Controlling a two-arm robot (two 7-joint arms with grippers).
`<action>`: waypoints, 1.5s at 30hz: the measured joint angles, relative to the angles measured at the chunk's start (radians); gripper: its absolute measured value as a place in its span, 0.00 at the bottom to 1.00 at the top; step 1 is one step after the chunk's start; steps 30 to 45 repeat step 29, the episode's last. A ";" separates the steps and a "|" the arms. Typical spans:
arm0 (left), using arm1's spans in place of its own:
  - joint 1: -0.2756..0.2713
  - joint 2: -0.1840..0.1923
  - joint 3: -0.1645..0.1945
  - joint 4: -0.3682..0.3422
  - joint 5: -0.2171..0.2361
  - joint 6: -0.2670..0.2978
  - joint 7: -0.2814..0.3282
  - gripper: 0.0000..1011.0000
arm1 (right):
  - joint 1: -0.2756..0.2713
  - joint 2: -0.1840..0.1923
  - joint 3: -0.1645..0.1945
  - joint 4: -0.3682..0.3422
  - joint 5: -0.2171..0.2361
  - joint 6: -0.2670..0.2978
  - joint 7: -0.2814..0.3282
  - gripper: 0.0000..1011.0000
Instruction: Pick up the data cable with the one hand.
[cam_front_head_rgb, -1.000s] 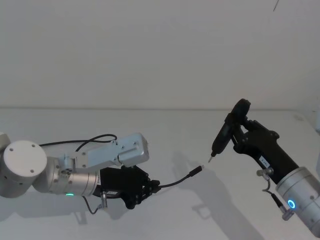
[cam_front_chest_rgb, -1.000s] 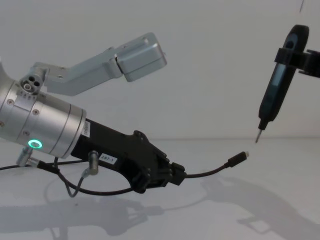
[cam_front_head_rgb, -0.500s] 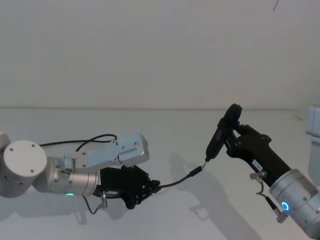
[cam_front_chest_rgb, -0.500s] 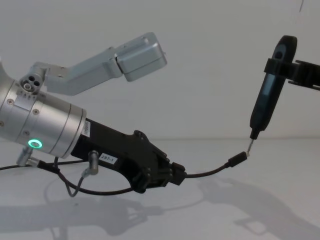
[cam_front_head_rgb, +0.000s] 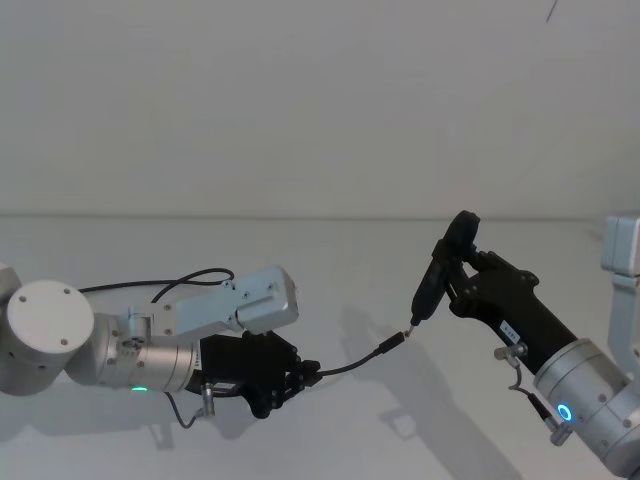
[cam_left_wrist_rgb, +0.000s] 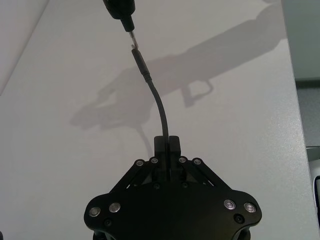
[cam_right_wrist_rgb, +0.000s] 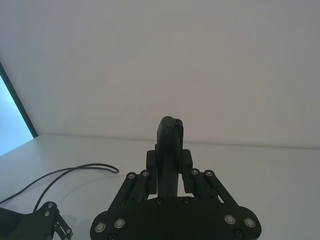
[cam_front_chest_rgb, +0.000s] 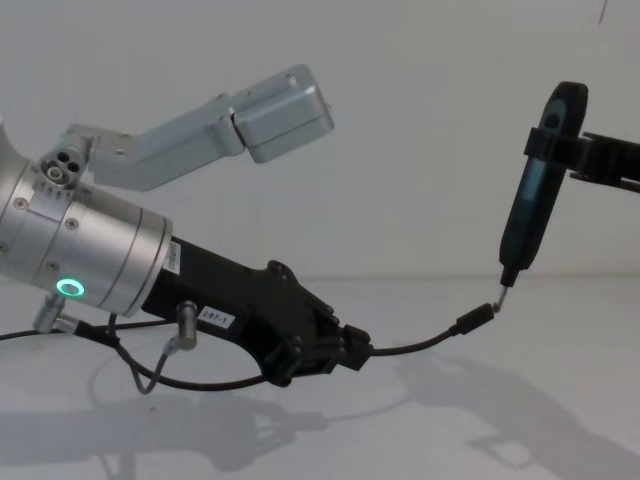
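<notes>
The data cable (cam_front_head_rgb: 350, 364) is a thin black cord; its free end arcs up to a small plug (cam_front_head_rgb: 392, 345). My left gripper (cam_front_head_rgb: 308, 372), the blocky black hand, is shut on the cable just above the table and holds it between its fingertips (cam_left_wrist_rgb: 166, 142). The plug (cam_front_chest_rgb: 474, 321) hangs in the air. My right gripper (cam_front_head_rgb: 462, 272) is shut on a slim black pointed tool (cam_front_head_rgb: 440, 270), held upright. The tool's thin tip (cam_front_chest_rgb: 503, 288) touches the plug's metal end. The rest of the cable (cam_right_wrist_rgb: 75, 172) loops back over the table behind the left arm.
A white table (cam_front_head_rgb: 340, 270) stretches below a plain white wall. A grey camera block (cam_front_head_rgb: 262, 300) sits over the left wrist. A short grey wire with a silver connector (cam_front_chest_rgb: 182, 332) hangs under that wrist. The right arm's grey camera block shows at the right edge.
The right arm has moved left and down, bringing the tool's tip from clear of the plug onto its metal end. The left gripper and the cable have stayed put.
</notes>
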 joint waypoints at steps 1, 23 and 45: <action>0.000 0.000 0.000 0.000 0.000 0.000 0.000 0.05 | 0.000 0.000 0.000 0.000 -0.002 0.000 0.000 0.28; 0.000 0.000 0.000 0.000 0.000 0.000 0.000 0.05 | 0.006 -0.009 -0.002 0.011 -0.021 0.002 0.003 0.28; 0.000 0.000 0.000 0.000 0.000 0.000 0.000 0.05 | 0.006 -0.009 -0.002 0.011 -0.022 0.003 0.004 0.28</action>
